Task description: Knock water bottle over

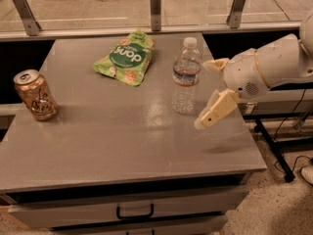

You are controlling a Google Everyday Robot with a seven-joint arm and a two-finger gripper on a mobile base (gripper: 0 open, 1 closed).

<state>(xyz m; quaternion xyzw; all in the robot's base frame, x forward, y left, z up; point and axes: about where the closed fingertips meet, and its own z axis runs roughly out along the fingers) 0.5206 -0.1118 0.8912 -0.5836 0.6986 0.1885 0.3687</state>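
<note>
— Where is the bottle (186,77) now?

— It stands upright on the table (122,146), a little right of the middle of the frame, with the white cap on top. Its long axis goes straight up.

— And the gripper (202,95)?

— It hangs at the right of the frame, just beside the bottle, on the right side of it. The two fingers (217,109) are spread wide, one higher and one lower, and they pinch nothing. I see no contact with the bottle.

— So which way must it go?

— To the left in the frame, I think. The bottle lies directly left of the fingers, and a sideways push against its upper part should tip it toward the middle of the table.

— Is something in the way of the fall?

— The green bag (126,58) lies near, up and left of the bottle. The can (35,94) is well apart, at the left edge.
</note>
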